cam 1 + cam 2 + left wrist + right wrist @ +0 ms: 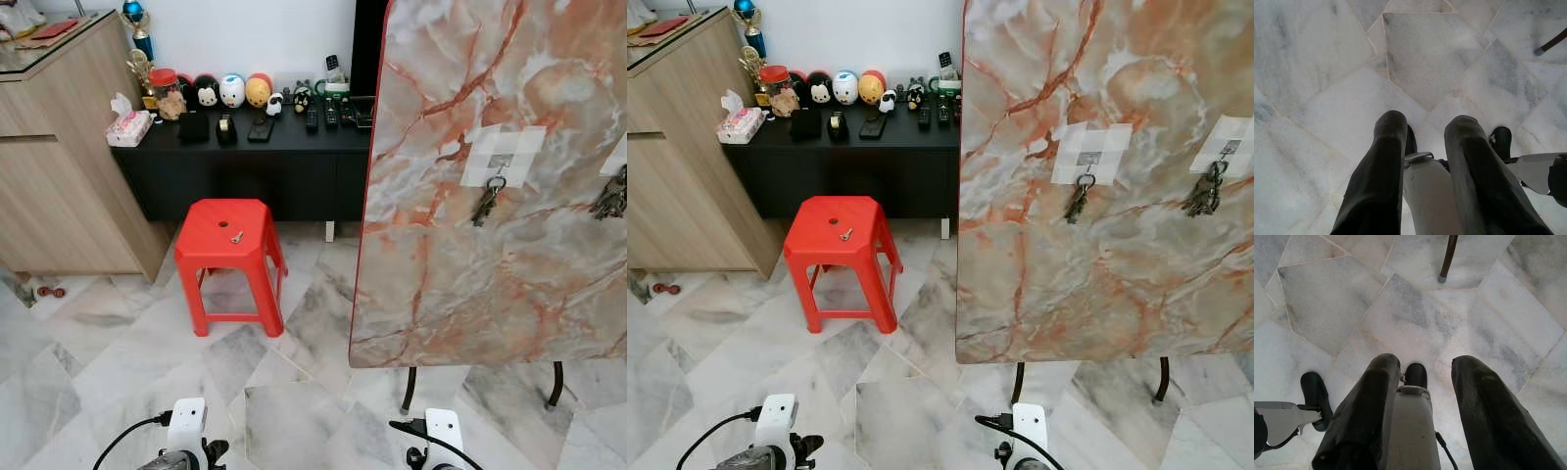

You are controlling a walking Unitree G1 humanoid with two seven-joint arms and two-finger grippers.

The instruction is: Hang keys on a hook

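Pale marble floor tiles lie under my released left pincer and right pincer; small silver key rests on red plastic stool.

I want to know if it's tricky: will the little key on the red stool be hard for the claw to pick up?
Probably a bit tricky. The key looks small, thin and flat on the red stool, so long fingers may struggle to get under it. It seems light and stiff, and might skid on the smooth plastic top if nudged. Both claws, left claw and right claw, hang open above the floor.
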